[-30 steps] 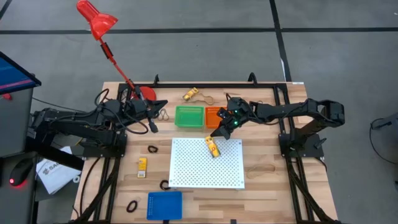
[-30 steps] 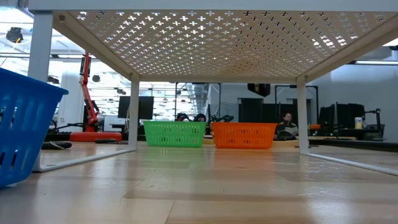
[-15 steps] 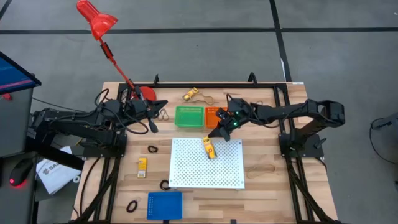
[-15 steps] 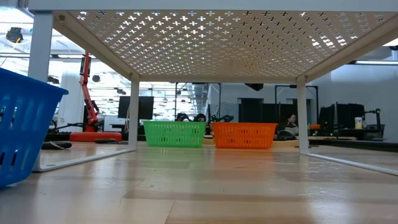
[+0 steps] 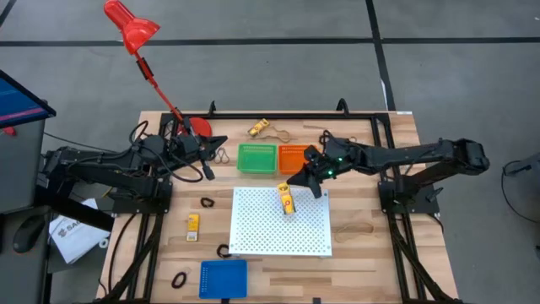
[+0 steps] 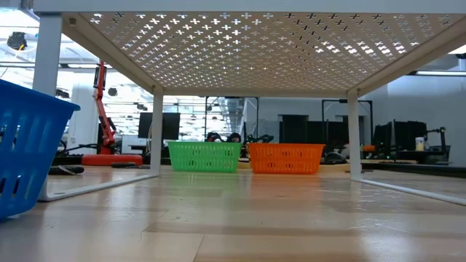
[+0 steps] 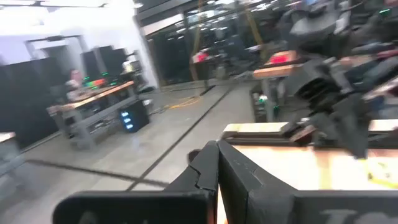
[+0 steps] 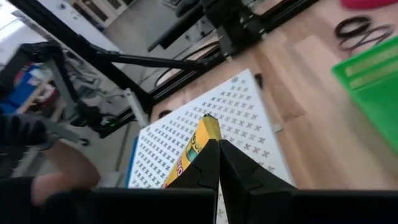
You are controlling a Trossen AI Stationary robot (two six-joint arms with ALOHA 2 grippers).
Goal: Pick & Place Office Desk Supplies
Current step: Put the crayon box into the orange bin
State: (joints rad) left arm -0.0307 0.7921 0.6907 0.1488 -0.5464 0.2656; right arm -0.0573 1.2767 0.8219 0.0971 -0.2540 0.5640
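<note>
A yellow-orange block (image 5: pixel 287 200) hangs from my right gripper above the white perforated board (image 5: pixel 278 232). My right gripper (image 5: pixel 292 182) is over the board's far edge, shut, right at the block's far end. In the right wrist view the block (image 8: pixel 194 144) runs behind one finger. My left gripper (image 5: pixel 213 143) is shut beside the red lamp's base (image 5: pixel 198 127). Loose on the table are another block (image 5: pixel 193 224), a third block (image 5: pixel 259 128), black loops (image 5: pixel 207 203) and tan rubber bands (image 5: pixel 354 228). My right gripper comes slanting down from the table's far right, its shut fingers (image 8: pixel 208 163) holding the yellow block's far end (image 8: pixel 205 124). The block is held up off the board.
A green tray (image 5: pixel 256 158) and an orange tray (image 5: pixel 292 154) stand side by side just beyond the board. A blue tray (image 5: pixel 224 279) sits at the near edge. The red lamp (image 5: pixel 131 25) leans over the far left corner. More black loops (image 5: pixel 179 279) lie near the blue tray.
My right arm has stretched out higher, its elbow swinging toward the table's right edge, while its fingertips stayed at the block's far end. The yellow block has been lifted off the board. My left arm kept still.
</note>
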